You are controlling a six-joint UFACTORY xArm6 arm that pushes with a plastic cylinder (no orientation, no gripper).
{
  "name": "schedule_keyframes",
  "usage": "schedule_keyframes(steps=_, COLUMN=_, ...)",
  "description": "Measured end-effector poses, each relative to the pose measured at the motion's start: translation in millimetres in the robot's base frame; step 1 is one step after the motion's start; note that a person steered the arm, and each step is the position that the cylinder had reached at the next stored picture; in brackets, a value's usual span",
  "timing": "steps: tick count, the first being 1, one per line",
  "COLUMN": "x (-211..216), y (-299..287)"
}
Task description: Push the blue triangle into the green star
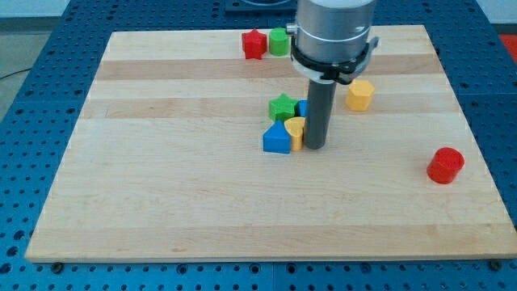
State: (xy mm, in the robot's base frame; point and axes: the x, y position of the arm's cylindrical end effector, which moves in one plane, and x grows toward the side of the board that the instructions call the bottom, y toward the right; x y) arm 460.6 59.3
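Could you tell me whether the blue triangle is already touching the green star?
Touching, it appears: the blue triangle sits directly below the green star with no board visible between them. My tip stands at the cluster's right.

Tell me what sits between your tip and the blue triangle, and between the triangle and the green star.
A small yellow block sits between my tip and the blue triangle. Nothing visible separates the triangle from the green star just above it; they look nearly touching.

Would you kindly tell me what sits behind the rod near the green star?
A blue block peeks out between the green star and the rod; most of it is covered, so its shape is unclear. My tip stands just right of the yellow block.
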Motion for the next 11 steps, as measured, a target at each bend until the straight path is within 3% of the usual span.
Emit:
schedule_keyframes(steps=1, x=1.4, y=-0.3)
schedule_keyframes(steps=2, x=34.1, y=-9.2)
schedule_keyframes(steps=3, x=46.1, y=-57.6)
schedule_keyframes(steps=11, x=13.3, y=-59.7)
